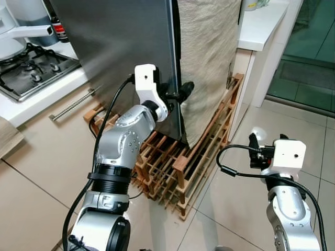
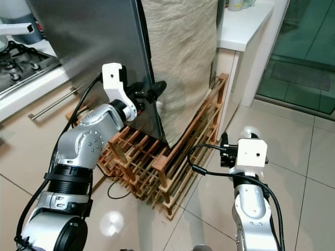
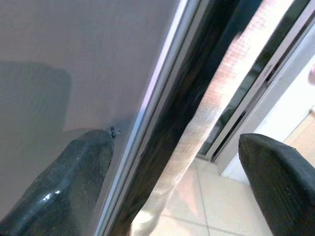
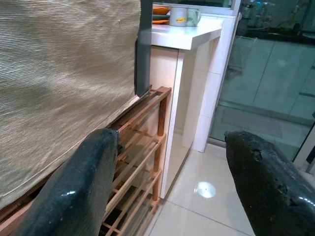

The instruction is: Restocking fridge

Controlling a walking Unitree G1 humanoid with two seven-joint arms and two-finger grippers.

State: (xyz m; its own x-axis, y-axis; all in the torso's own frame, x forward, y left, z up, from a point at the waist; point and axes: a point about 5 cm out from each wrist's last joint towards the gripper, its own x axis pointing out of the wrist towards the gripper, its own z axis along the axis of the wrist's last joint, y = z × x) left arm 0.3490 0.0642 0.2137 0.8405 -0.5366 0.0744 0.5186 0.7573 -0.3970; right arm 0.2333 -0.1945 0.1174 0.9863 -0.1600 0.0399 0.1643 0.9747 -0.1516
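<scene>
The fridge (image 1: 120,47) stands directly ahead of me on a wooden slatted rack (image 1: 172,167). Its door is dark brushed grey metal; its side is covered with beige textured cloth (image 1: 209,57). My left gripper (image 1: 180,94) is at the door's front edge, fingers spread wide, one finger (image 3: 74,182) against the door face. My right gripper (image 1: 254,149) hangs low over the floor tiles (image 1: 293,130), fingers wide apart, holding nothing.

bright, even light | floor tiles (image 1: 235,209) glare | left wrist view blurred
</scene>
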